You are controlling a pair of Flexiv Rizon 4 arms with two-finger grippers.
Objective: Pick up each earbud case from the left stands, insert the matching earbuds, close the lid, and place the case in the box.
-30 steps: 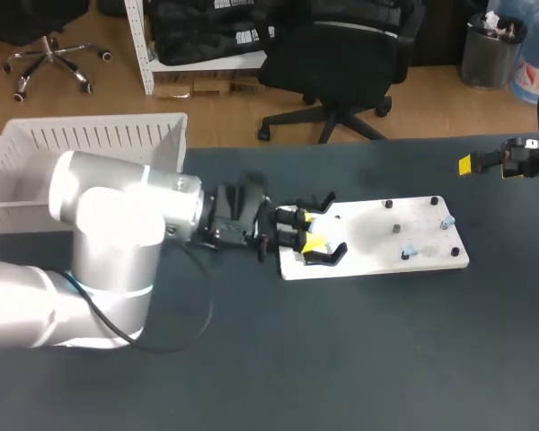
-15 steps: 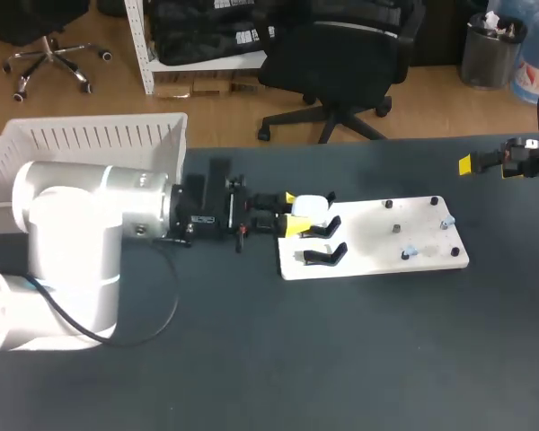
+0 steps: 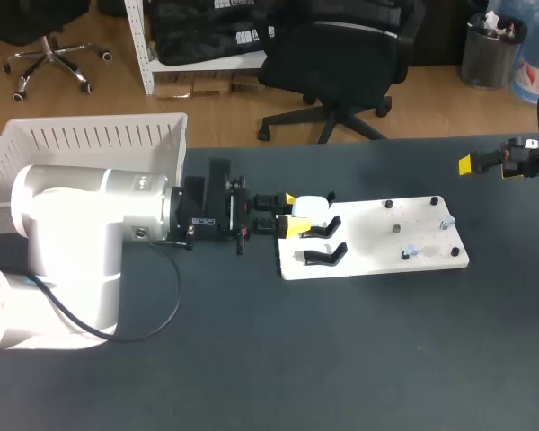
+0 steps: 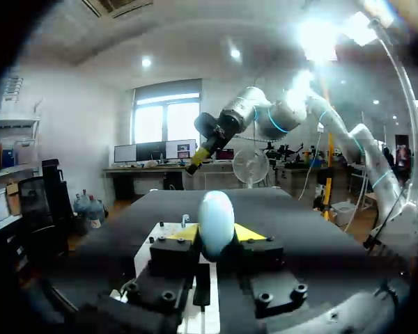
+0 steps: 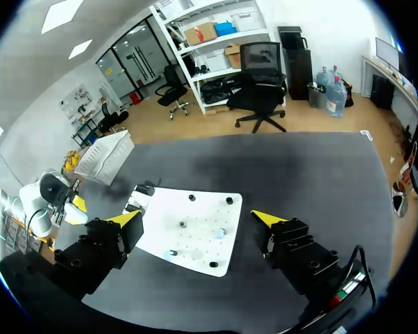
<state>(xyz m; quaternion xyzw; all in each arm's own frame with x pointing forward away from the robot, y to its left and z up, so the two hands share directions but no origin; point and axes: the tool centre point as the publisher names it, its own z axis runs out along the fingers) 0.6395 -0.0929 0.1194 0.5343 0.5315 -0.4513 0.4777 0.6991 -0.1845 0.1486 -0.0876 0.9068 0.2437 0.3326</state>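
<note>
- A dark table [image 3: 359, 359] carries a white board [image 3: 377, 238] near its middle. A white slatted box [image 3: 90, 135] sits at its far left corner.
- The left arm [image 3: 81, 233] comes in from the left and lies low and level over the table. The left gripper [image 3: 290, 215] is at the board's left end.
- Its yellow-tipped fingers are clamped on a white, egg-shaped earbud case [image 3: 312, 207], one finger on each side. In the left wrist view the case stands upright between the tips.
- Three black hooked stands are on the board's left end. The rear two are just beside the case, and the front stand [image 3: 322, 257] is apart from it.
- From above, I cannot tell whether the case touches the rear stands or hangs just over them.
- Black pegs [image 3: 396, 228] and small pale-blue pieces [image 3: 410, 253] dot the board's right half.
- The right gripper [image 3: 474, 164] is at the table's far right edge, well apart from the board. In its own wrist view its fingers stand wide apart.
</note>
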